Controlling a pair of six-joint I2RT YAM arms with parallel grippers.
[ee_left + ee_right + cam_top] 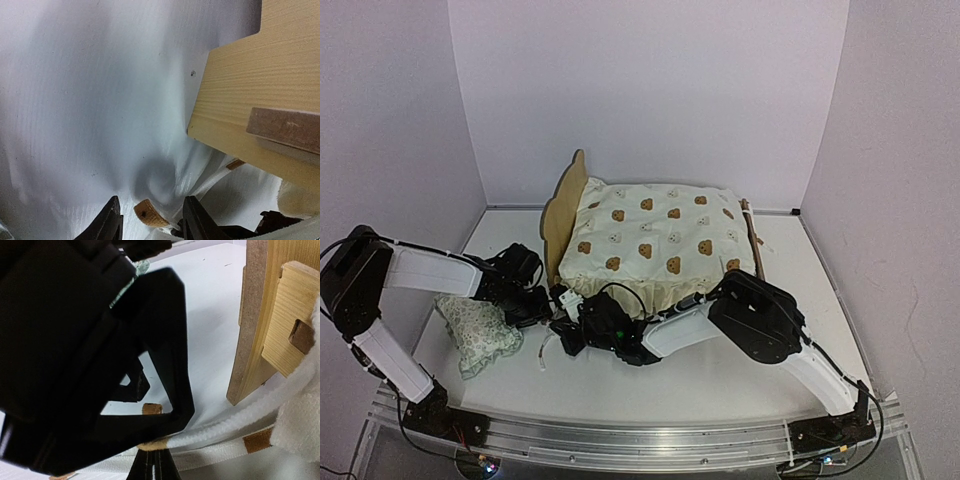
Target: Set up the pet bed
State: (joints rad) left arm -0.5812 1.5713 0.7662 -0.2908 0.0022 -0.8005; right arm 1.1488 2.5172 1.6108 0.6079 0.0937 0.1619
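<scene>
- Location: the pet bed [563,212] stands toward the back of the table [740,380]. A bear-print cover [655,235] is spread over it and sags off the bed's near side.
- The right gripper [150,466] sits just off the bed's near left corner. Its jaws are shut, pinching the tan end of a white tie [215,432] that runs back toward the cover. Risk: a pull away from the bed drags the cover askew or shifts the light frame.
- The left gripper [152,212] is at the same corner of the bed, jaws part-way apart. A tan tie tip [149,214] lies between them, not gripped as far as I can tell. Risk: closing here may nip only the tip's edge and lose it, or scrape the table.
- Both grippers crowd one spot beside the bed, and the left one fills most of the right wrist view. Risk: the jaws knock together, or one gripper snags the other's tie.
- The ties look limp and thin. They will likely slip from a pinch or loop round a jaw when worked against the bed's frame.
- The pillow [475,330] lies left of the bed, near the left arm [430,270]. A low sweep of that arm could shove it farther from the bed.
</scene>
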